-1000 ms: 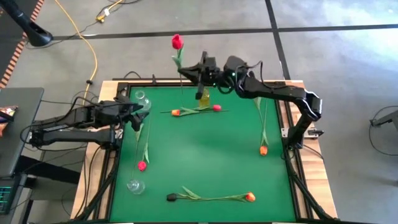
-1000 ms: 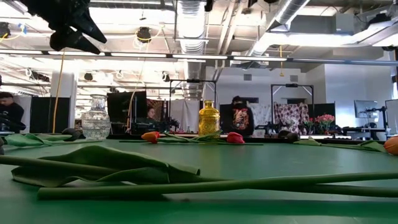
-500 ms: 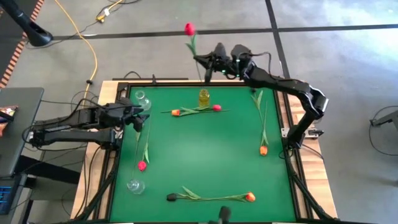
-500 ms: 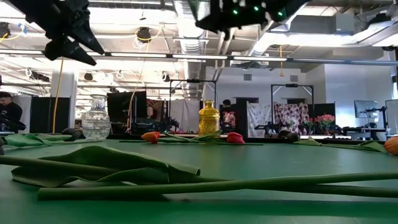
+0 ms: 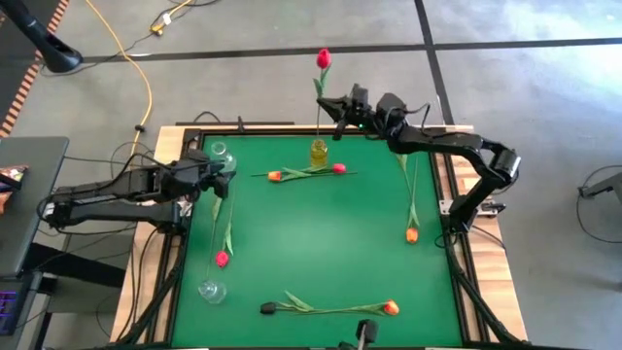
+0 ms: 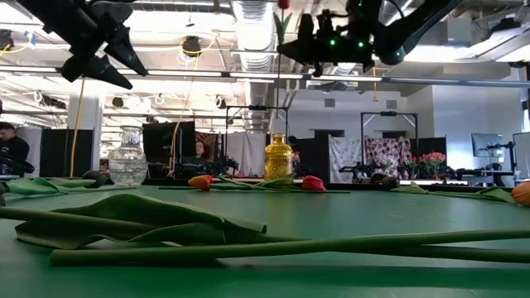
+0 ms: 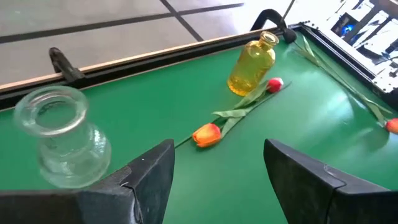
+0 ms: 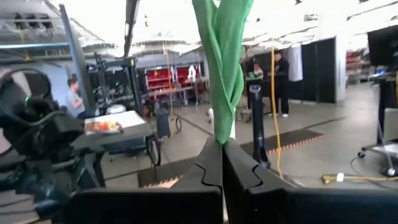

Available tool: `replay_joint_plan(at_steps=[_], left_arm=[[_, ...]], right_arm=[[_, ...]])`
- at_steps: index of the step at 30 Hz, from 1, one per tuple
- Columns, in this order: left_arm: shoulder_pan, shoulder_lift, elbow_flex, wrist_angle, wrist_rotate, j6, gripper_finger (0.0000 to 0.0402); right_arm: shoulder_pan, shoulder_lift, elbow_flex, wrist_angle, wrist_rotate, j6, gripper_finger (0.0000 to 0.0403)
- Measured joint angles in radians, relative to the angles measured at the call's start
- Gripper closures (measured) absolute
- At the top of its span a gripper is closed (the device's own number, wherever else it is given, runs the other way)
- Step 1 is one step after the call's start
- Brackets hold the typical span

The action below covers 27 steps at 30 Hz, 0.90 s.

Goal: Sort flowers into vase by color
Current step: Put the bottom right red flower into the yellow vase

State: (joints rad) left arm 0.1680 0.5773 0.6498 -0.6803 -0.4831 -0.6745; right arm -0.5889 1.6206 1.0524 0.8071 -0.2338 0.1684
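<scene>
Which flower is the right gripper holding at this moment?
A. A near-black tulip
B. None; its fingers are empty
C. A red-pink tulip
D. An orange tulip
C: the right gripper is shut on the green stem of a red-pink tulip, held upright over the yellow vase at the far edge of the table.

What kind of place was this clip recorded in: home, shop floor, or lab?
Most likely a robotics lab or open workshop. The low view shows exposed ceiling ducts and strip lights, other framed workstations with people behind the table, and the high view shows a bare concrete floor around the green table.
</scene>
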Motion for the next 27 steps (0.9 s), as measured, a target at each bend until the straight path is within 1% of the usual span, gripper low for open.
replay_joint_plan(at_steps=[4, 10, 15, 19, 27], left_arm=[[0.0, 0.036, 0.0, 0.024, 0.004, 0.012, 0.0166], [0.0, 0.097, 0.0, 0.045, 0.005, 0.013, 0.0166], [0.0, 0.14, 0.0, 0.054, 0.006, 0.016, 0.0166], [0.0, 0.167, 0.0, 0.069, 0.006, 0.016, 0.0166], [0.0, 0.207, 0.0, 0.118, 0.006, 0.016, 0.0166]], right_arm=[[-0.001, -0.001, 0.0, 0.011, 0.0, 0.0, 0.0384], [-0.002, 0.002, -0.002, -0.018, 0.0, -0.013, 0.0384], [-0.003, 0.004, -0.044, 0.006, 0.009, -0.013, 0.0384], [-0.009, 0.004, -0.077, 0.041, 0.026, -0.001, 0.0384], [-0.008, 0.004, -0.078, 0.045, 0.03, -0.011, 0.0384]])
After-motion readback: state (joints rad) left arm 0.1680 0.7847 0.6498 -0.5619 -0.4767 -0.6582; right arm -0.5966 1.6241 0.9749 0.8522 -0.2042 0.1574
